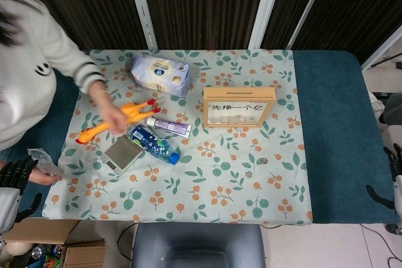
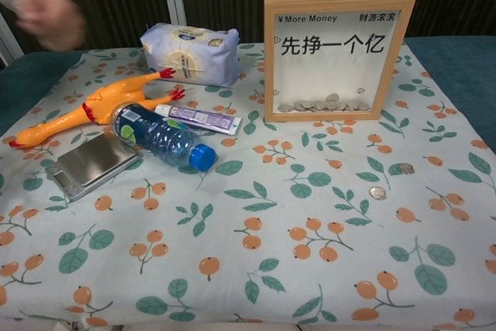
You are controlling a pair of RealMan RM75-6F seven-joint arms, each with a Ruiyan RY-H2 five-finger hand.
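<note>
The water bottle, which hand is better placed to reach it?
Probably the left hand: it sits at the table's left edge, the side where the bottle lies. The right hand is off the far right edge, much farther away.

Printed cloth tablecloth [image 2: 310, 269] — matt; wooden coin frame [image 2: 339, 53]; glossy plastic bottle [image 2: 159, 136].

Left hand [image 1: 14, 177] and right hand [image 1: 394, 174] are raised at the table's sides — fingers apart.
</note>
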